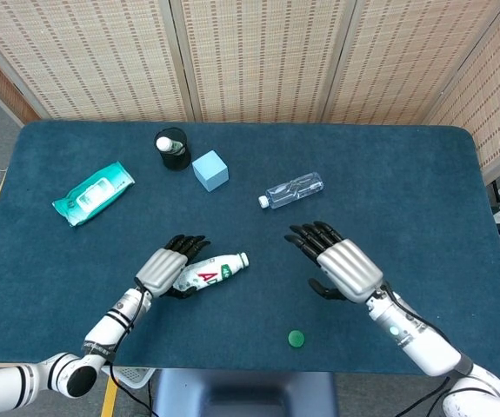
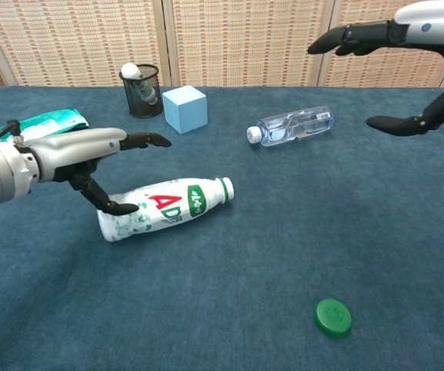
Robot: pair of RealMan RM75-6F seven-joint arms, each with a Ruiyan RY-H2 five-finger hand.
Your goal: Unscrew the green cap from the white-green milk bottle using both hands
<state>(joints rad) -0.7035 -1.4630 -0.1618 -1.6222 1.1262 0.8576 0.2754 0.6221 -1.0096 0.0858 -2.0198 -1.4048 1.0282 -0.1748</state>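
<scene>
The white-green milk bottle [image 1: 208, 273] [image 2: 167, 205] lies on its side on the blue table, its uncapped mouth pointing right. My left hand [image 1: 167, 268] [image 2: 83, 151] hovers over the bottle's base end with its fingers stretched out; only the thumb tip touches the bottle's side. The green cap [image 1: 296, 338] [image 2: 333, 317] lies loose on the table near the front edge, apart from both hands. My right hand [image 1: 341, 265] [image 2: 391, 35] is held above the table to the right of the bottle, fingers spread and holding nothing.
A clear water bottle [image 1: 291, 189] lies behind the right hand. Further back stand a light blue cube [image 1: 210, 169] and a black mesh cup [image 1: 172, 148]. A green wipes pack [image 1: 93, 193] lies at the left.
</scene>
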